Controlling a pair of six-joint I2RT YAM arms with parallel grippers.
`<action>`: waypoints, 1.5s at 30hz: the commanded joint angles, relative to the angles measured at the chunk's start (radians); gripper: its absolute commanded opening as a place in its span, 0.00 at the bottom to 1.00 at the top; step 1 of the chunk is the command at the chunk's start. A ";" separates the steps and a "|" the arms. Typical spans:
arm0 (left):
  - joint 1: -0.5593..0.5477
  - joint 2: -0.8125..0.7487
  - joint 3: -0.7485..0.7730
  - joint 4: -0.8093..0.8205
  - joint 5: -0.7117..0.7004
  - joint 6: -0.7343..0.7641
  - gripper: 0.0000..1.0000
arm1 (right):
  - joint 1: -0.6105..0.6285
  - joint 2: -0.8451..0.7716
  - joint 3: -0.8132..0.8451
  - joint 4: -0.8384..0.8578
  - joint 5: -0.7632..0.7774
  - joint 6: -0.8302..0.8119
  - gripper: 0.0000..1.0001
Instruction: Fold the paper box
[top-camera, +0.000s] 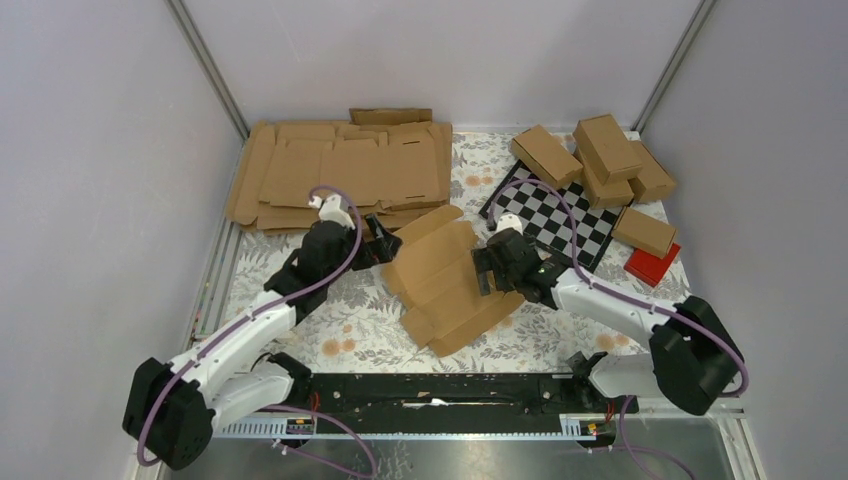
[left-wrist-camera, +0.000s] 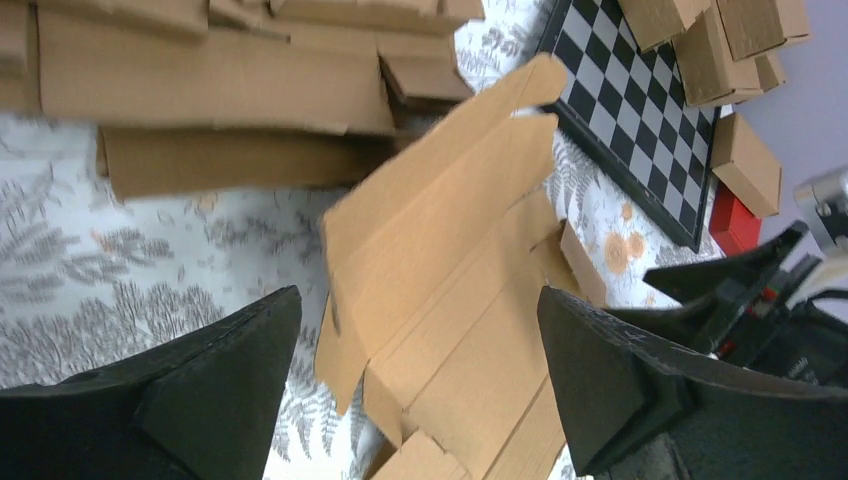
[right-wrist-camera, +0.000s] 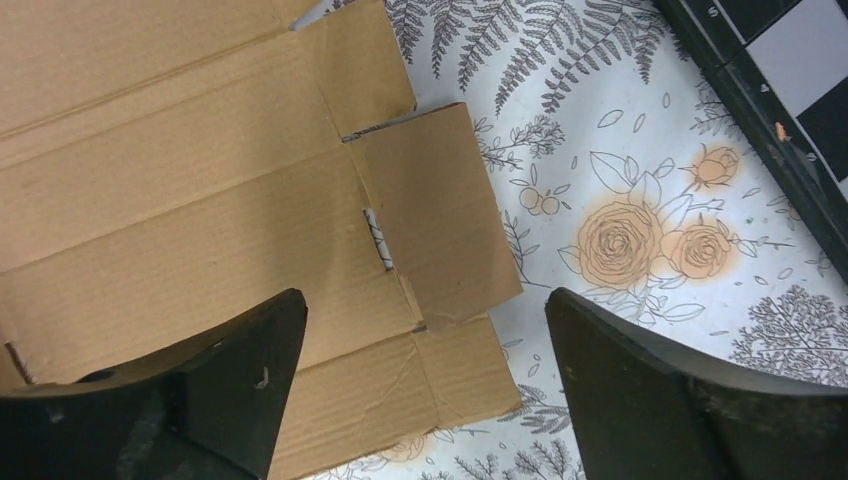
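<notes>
Cardboard crowds the far side of the floral tablecloth (top-camera: 350, 335). A stack of flat brown sheets (top-camera: 340, 175) lies at far left. A checkerboard (top-camera: 560, 215) lies at far right, ringed by folded brown cartons (top-camera: 605, 150), with a small red box (top-camera: 652, 265) at its near corner. None of it sits between the arms and the work.

The paper box (top-camera: 445, 280) lies mid-table between the two arms as a partly creased sheet with its far panels lifted off the cloth.

The left gripper (top-camera: 380, 240) hangs just off the sheet's far-left edge with its fingers (left-wrist-camera: 200, 400) spread wide. From its wrist camera, the raised panels show in the gap, gripped by neither finger. The right gripper (top-camera: 488, 270) is at the sheet's right edge, jaws likewise wide apart and holding nothing. In its wrist view, one finger (right-wrist-camera: 230, 390) hangs over the cardboard and the other over bare cloth, with a side flap showing between them.

From above, the sheet's fold lines run on a diagonal — near-left to far-right — and its panels step from the flat stack's edge toward the arm bases.
</notes>
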 joint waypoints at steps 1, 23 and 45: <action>0.011 0.126 0.180 -0.029 -0.049 0.137 0.96 | -0.012 -0.086 0.043 -0.082 0.014 0.078 0.99; 0.051 0.855 0.891 -0.448 0.446 0.427 0.80 | -0.113 -0.469 -0.179 -0.154 -0.175 0.531 0.99; 0.052 0.844 0.933 -0.524 0.488 0.413 0.00 | -0.113 -0.432 -0.194 -0.064 -0.197 0.436 1.00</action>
